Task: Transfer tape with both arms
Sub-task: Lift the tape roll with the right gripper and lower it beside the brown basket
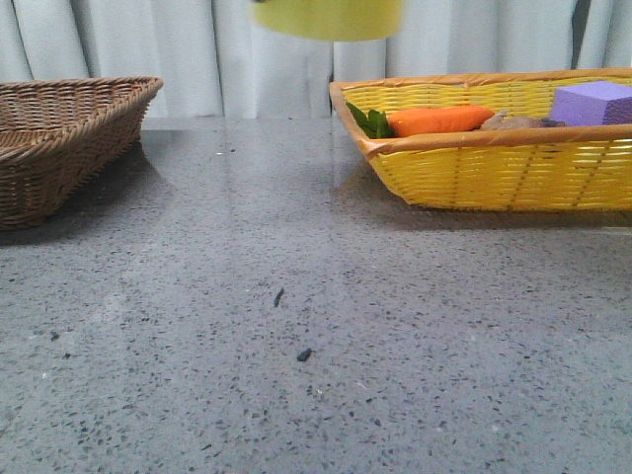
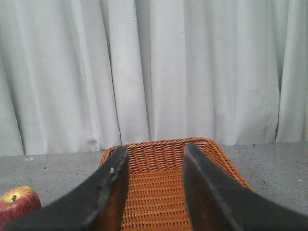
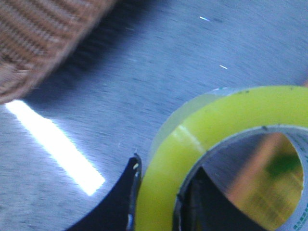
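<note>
Tape (image 3: 211, 144) pinched by right gripper (image 3: 159, 202); left gripper (image 2: 156, 192) apart, empty; speckled grey table (image 1: 296, 326).

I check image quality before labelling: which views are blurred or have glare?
Right wrist view: motion blur throughout, a bright glare streak on the table, the tape soft. Front view: sharp, only the tape at the top edge blurred. Left wrist view: sharp, evenly lit.

Tape (image 3: 226, 144): wide translucent yellow roll, white inner core with green lettering. Its wall is pinched between the black fingers (image 3: 120, 202) of the right arm, held aloft at twelve o'clock (image 1: 329, 18) above the table.
</note>
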Robot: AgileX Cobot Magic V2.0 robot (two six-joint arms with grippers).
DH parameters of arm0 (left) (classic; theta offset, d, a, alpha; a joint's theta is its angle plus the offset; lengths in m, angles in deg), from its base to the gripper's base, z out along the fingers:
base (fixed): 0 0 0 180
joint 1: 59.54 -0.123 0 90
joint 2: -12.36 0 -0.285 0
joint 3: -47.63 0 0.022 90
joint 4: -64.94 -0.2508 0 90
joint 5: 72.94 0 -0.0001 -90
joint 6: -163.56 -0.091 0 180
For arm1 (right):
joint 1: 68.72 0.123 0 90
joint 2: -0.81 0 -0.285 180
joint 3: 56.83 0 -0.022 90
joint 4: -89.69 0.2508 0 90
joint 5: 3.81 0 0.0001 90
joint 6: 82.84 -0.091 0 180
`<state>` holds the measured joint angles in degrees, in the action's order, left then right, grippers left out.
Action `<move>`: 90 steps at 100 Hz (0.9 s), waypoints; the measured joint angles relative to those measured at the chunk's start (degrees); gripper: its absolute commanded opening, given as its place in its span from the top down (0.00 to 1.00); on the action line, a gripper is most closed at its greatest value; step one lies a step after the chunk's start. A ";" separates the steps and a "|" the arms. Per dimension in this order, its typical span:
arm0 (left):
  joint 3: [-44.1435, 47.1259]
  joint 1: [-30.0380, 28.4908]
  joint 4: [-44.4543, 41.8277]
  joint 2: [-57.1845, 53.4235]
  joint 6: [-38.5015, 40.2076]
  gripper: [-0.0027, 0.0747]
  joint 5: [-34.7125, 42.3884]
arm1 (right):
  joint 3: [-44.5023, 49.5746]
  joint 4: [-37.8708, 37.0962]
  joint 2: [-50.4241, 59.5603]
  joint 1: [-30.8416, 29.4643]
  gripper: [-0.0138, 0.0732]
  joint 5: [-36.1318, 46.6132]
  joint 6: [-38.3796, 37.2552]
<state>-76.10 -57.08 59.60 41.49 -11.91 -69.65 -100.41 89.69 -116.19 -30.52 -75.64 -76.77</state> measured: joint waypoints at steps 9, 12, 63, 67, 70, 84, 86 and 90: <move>0.00 0.00 0.00 0.00 0.00 0.66 0.00 | -2.52 0.00 -2.42 3.23 0.91 0.00 0.06; 0.00 0.00 0.00 0.00 0.00 0.66 0.00 | -3.01 0.00 -3.16 3.99 0.91 0.00 0.22; 0.00 0.00 0.00 0.00 0.00 0.66 0.00 | -3.54 -0.55 -14.21 4.92 0.90 -0.50 0.47; 0.00 0.00 0.00 0.00 0.00 0.66 0.00 | -3.54 -0.44 -14.71 4.92 0.90 -0.50 0.47; 0.00 0.00 0.00 0.00 0.00 0.66 0.00 | -3.54 0.00 -14.99 4.92 0.89 -0.50 0.47; 0.00 0.00 0.00 0.00 0.00 0.66 0.62 | -3.54 0.00 -15.36 4.92 0.72 -0.28 0.47; 0.00 0.00 0.00 0.00 0.00 0.66 0.73 | -3.54 0.00 -15.36 4.92 0.68 -0.30 0.47; 0.00 0.00 0.00 0.00 0.00 0.66 1.11 | -3.54 0.00 -15.36 4.92 0.62 -0.25 0.47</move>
<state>-76.10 -57.08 59.60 41.49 -11.91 -68.54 -103.95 89.69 -131.56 -25.60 -75.89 -76.29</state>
